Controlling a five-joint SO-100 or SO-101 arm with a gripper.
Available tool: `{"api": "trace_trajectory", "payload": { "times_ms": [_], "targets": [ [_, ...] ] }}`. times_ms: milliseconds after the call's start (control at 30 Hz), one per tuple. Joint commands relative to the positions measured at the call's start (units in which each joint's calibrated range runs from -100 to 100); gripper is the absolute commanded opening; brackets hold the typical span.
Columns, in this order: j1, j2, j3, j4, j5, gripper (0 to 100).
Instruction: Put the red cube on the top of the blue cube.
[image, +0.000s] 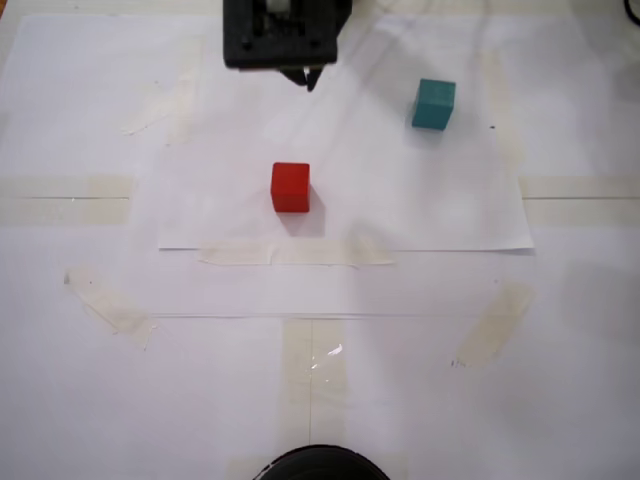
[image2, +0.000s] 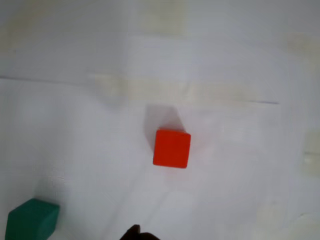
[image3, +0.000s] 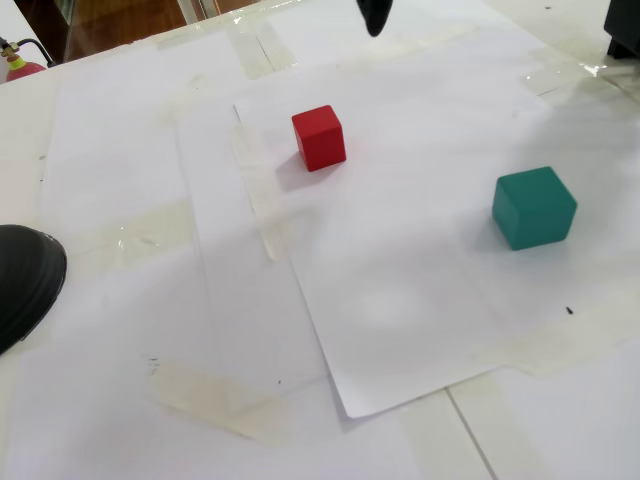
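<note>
While the fingers (image: 310, 76) hang at the top centre of a fixed view, only dark tips show, so apart or together I cannot tell. Below them, apart, the red cube (image: 290, 187) sits mid-frame on white paper (image: 420, 215). The blue cube (image: 434, 104) rests upper right, well apart, on the tabletop (image: 560, 400).

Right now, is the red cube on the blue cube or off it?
Off. The red cube sits flat on the paper, apart from the blue cube.

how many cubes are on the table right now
2. The red cube sits near the middle of the white paper; the blue cube stands apart, toward the upper right in that fixed view. None seem hidden.
</note>
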Motion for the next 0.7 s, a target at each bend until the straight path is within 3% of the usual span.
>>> {"api": "trace_trajectory", "payload": {
  "times_ms": [0, 667],
  "targets": [
    [-1.1, 3.9, -8.9, -3.1, -0.8, 0],
    [1.9, 11.5, -8.9, -12.0, 0.6, 0]
  ]
}}
